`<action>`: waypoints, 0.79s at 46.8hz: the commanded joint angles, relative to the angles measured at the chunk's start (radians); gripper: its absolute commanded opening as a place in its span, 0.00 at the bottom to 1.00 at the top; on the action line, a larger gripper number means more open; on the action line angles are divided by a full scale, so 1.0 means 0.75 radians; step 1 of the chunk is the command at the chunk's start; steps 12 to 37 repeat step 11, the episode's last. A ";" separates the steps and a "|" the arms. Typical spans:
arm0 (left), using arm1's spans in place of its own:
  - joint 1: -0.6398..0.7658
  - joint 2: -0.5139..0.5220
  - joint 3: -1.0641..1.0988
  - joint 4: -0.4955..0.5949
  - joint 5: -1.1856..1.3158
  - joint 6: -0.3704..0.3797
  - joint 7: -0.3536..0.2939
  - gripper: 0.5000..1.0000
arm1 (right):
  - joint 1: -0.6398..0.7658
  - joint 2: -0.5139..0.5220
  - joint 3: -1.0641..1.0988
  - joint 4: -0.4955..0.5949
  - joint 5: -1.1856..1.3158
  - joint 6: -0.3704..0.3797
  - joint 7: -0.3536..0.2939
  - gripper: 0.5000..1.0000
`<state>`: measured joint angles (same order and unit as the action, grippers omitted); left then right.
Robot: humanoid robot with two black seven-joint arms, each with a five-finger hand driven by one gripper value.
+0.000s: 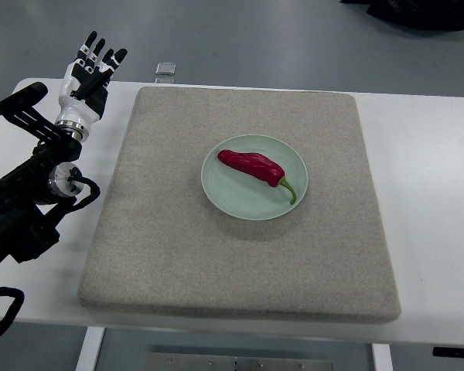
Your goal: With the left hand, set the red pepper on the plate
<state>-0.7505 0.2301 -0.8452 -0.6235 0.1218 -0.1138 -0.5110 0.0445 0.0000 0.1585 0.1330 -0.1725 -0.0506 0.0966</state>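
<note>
Pepper [251, 166] on plate [236, 201]

The black left arm [23, 205] is cut off by the left edge, below its fingers [97, 50]. Just right of those fingers, a small clear object [165, 69] beyond the white counter [433, 193] is too small to identify. A dark shape [421, 11], far right, is cropped by the top edge.

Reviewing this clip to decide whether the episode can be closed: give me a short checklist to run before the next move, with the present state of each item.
1. Red pepper lies on the plate: ok.
2. Pepper sits wholly inside the plate's rim, stem included: ok.
3. Left hand holds nothing, fingers extended: ok.
4. Left hand is clear of the plate, out past the mat's far left corner: ok.
5. Plate rests fully on the mat, away from its edges: ok.
6. Right arm position: cannot tell, it is not in view.
</note>
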 commanded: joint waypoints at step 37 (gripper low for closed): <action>0.009 -0.006 0.000 0.001 -0.046 -0.024 0.000 1.00 | 0.000 0.000 0.001 0.001 0.001 0.000 0.000 0.86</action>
